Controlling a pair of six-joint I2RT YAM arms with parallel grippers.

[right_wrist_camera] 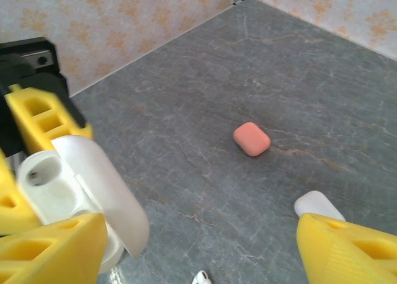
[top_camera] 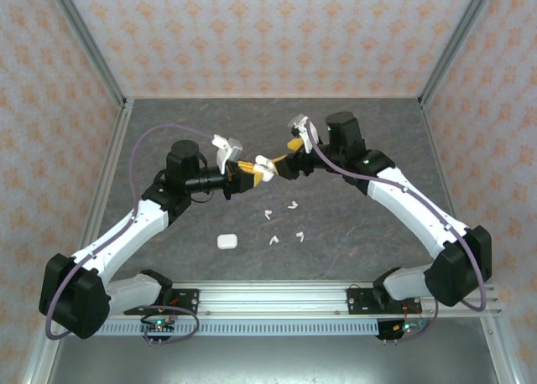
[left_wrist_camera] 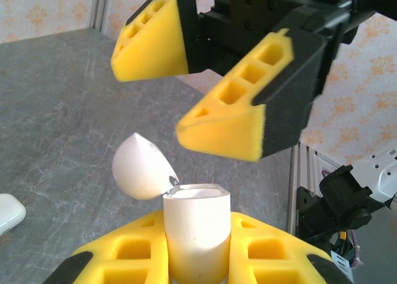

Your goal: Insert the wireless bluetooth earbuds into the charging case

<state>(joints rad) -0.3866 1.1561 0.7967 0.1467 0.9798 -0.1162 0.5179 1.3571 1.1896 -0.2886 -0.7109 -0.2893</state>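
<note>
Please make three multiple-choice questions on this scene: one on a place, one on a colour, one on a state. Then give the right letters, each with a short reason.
1. Where is the open white case? A. in the left gripper; B. in a drawer; C. on a shelf.
2. What colour is the closed case in the middle of the right wrist view? A. blue; B. black; C. coral-pink.
3. How is the right gripper? A. shut, empty; B. open; C. shut on a cloth.
Answers: 1 A, that gripper clamps the case's body; 2 C, it shows coral-pink against the grey surface; 3 B, its jaws stand apart.
</note>
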